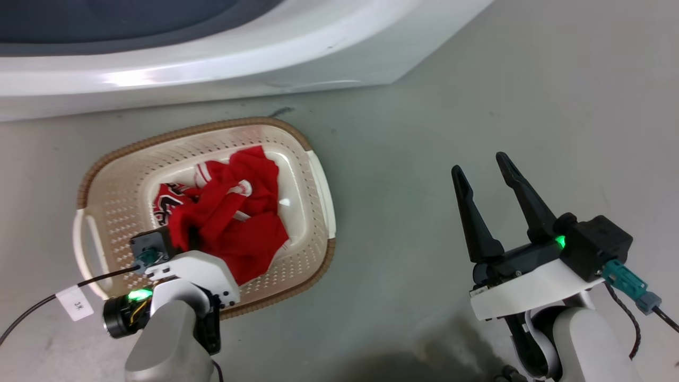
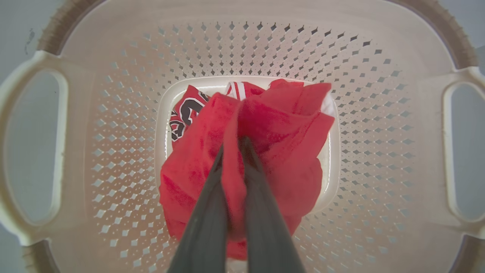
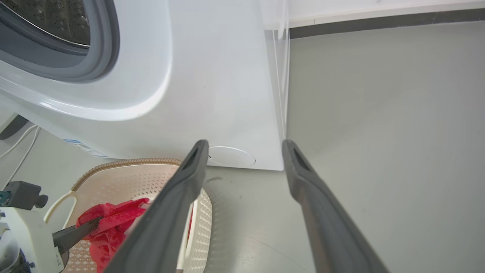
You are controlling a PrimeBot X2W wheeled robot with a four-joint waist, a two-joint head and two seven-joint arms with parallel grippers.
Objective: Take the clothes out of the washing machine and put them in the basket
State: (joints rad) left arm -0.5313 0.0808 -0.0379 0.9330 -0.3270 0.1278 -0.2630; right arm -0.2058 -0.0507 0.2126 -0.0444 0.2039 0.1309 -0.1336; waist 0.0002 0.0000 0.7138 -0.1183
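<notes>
On the grey floor (image 1: 477, 95), near the base of the washing machine (image 1: 297, 42), the basket (image 1: 119, 196) is set, cream with a brown rim and white handles at both ends. The clothes (image 1: 238, 212) are bunched in the basket: red fabric, white-striped trim at the top of the heap, black-and-white lettering on the side towards the robot's left. Most of the basket bottom is covered by the heap; the perforated walls are left bare.

The left gripper (image 2: 232, 146) is lowered into the basket from above. Its two dark fingers (image 2: 204, 227) are drawn nearly together, and a fold of the red fabric is pinched between them, as seen in the left wrist view. The fabric is draped round both fingertips, so the tips themselves are partly hidden.

The right gripper (image 1: 478, 162) is held over bare floor, well apart from the basket, on the robot's right. Its fingers are spread wide and nothing is held or touched by them.

In the right wrist view the grey porthole seal (image 3: 102, 49) and a slice of the perforated drum (image 3: 49, 19) are shown at the upper left. What lies inside the drum cannot be told.
</notes>
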